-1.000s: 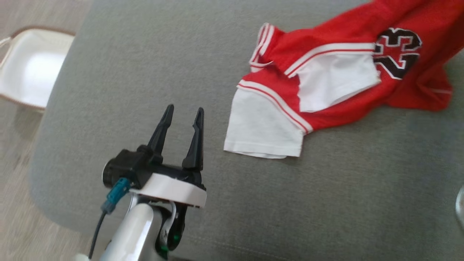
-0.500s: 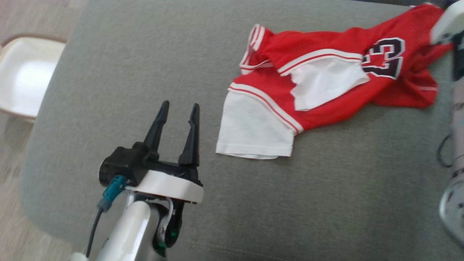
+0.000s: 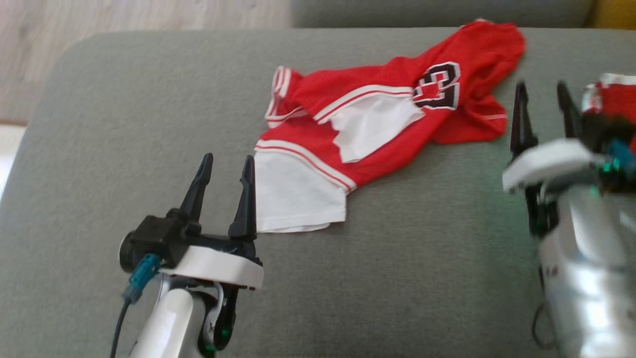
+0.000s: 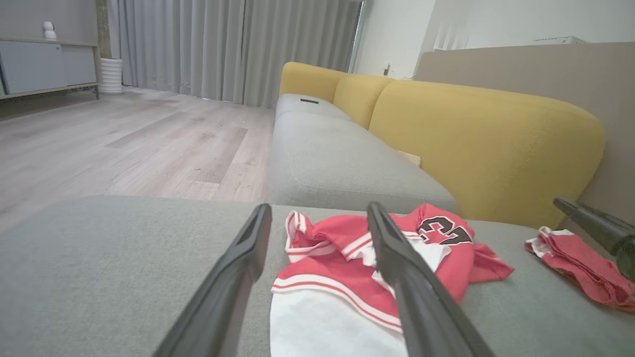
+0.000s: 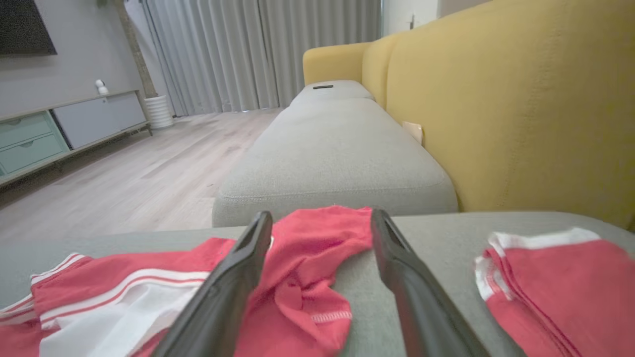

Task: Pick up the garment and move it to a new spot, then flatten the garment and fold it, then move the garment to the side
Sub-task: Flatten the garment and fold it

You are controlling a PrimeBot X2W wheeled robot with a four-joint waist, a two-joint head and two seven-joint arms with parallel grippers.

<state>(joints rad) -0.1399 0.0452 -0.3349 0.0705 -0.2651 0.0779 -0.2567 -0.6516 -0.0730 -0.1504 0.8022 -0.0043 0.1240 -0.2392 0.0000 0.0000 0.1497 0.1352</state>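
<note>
The garment (image 3: 377, 114), a red and white jersey with a black number, lies crumpled on the grey sofa seat (image 3: 149, 124). My left gripper (image 3: 227, 160) is open just left of its white sleeve, nothing between the fingers. My right gripper (image 3: 540, 88) stands open to the right of the garment's red end, apart from it. In the left wrist view the garment (image 4: 322, 277) lies just beyond the open left gripper (image 4: 318, 210). In the right wrist view its red end (image 5: 307, 248) shows between and past the open right gripper (image 5: 321, 217).
A folded red and white cloth (image 3: 613, 97) lies at the right behind my right gripper, also seen as a folded pile (image 5: 560, 277). The yellow backrest (image 4: 486, 139) runs along the far side. A second grey cushion (image 5: 332, 163) and wooden floor (image 4: 124, 144) lie beyond.
The head camera has swung right. My right gripper has let go of the garment's right end, drawn back and come into view open. The garment still lies crumpled; the left gripper stays open.
</note>
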